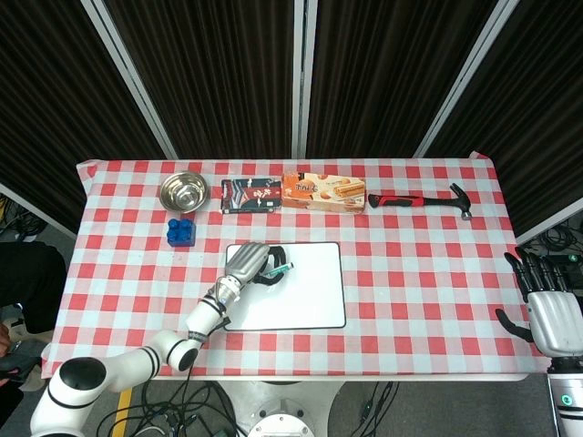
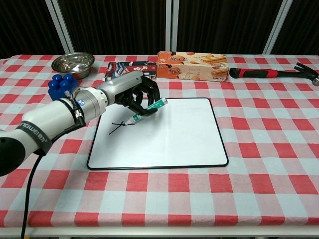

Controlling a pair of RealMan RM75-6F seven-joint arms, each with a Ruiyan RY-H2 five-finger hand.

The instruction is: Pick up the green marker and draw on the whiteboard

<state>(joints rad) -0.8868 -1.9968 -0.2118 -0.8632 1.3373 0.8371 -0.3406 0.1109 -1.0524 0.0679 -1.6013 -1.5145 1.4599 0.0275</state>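
Dark pleated curtains [image 1: 219, 73] with pale uprights, checked-cloth table [image 1: 419, 273] (red and white), cables on grey floor [image 1: 383, 410]

Bright, even light falls from overhead — shadows under the left hand [image 2: 130, 90] are soft and short. The whiteboard [image 2: 169, 134] shows mild sheen (no harsh glare). Both views are sharp; dark curtains [image 1: 228, 73] stay deep black — slight wide-angle bending at edges.

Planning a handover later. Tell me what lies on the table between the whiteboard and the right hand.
Nothing: in the head view only bare checked cloth runs from the whiteboard to the right hand, which sits off the table's edge.
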